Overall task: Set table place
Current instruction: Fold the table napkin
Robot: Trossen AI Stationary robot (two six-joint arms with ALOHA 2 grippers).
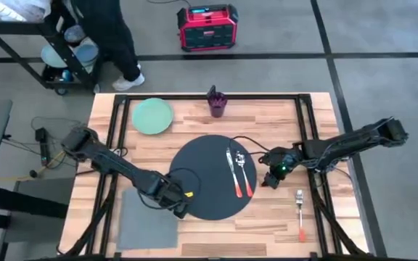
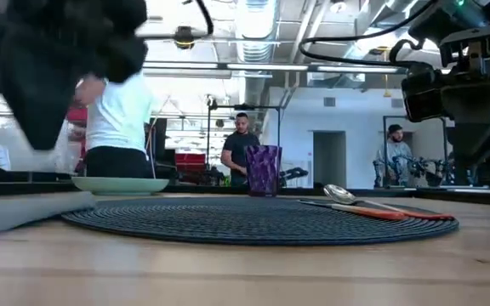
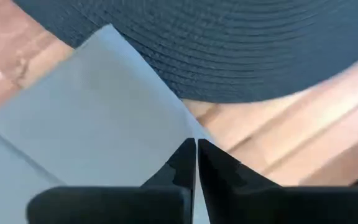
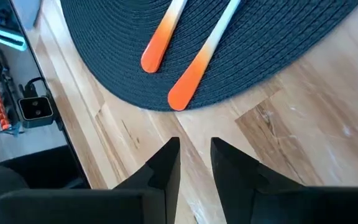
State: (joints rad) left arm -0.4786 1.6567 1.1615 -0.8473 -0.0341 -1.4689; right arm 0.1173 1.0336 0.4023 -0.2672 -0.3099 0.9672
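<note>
The left gripper point(image 1: 182, 209) is sitting at the lower centre-left of the high view with its fingers pressed together; in the left wrist view their tips are meeting above the right edge of the grey napkin point(image 3: 86, 118), neither pinching the cloth nor touching it. That napkin is lying flat at the lower left of the table point(image 1: 318, 123), its corner just beside the rim of the round dark mat point(image 1: 210, 177), which is occupying the middle of the frame. The napkin is looking thin, light and limp, so it is probably going to sag and fold when lifted; a corner or edge pinch seems the sensible hold. The right gripper point(image 1: 270, 178) is hovering right of centre, just off the mat's right edge, fingers slightly parted and holding nothing. On the mat's right half a knife point(image 1: 232, 172) and a spoon point(image 1: 244, 174) with orange handles are lying side by side; these are rigid, slim and likely slippery, best taken across the handle. A fork point(image 1: 300, 215) is resting at the lower right, and a pale green plate point(image 1: 152, 115) and purple cup point(image 1: 217, 104) are waiting near the top.
</note>
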